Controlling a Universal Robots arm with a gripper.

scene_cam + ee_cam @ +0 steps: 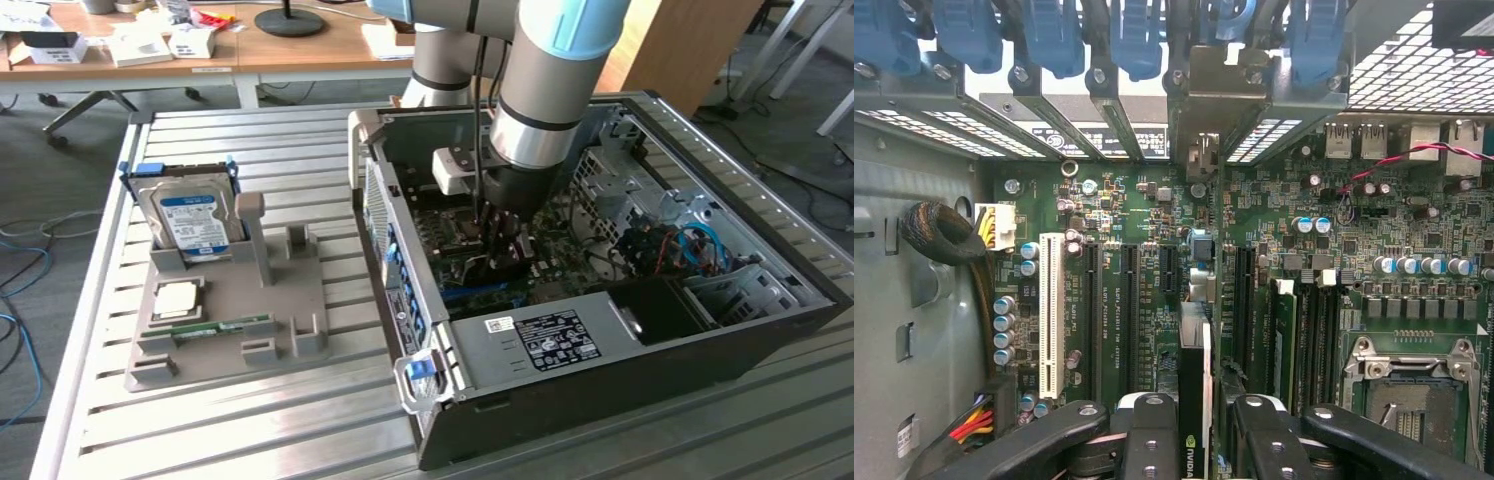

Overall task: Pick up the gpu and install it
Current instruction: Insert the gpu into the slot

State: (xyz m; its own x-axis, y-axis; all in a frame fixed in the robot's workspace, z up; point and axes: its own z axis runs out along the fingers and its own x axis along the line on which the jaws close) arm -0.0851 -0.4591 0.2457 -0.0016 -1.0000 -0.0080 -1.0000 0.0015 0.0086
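Gpu [1195, 370] edge-on, pinched by the claw [1200, 408], over motherboard slots [1129, 310], inside computer case [641, 372]

The gpu [1194, 400] is gripped edge-on between the black fingers [1152, 440], over the green motherboard [1274, 220].

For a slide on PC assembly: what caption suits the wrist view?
Gripper holding the gpu edge-on over expansion slots on the motherboard inside the computer case.

arm [561, 70]: big, grey and blue, reaches straight down | wrist [534, 140]: points down | gripper [1202, 405]: black fingers [1152, 435] pinch the gpu [1194, 345] from both sides
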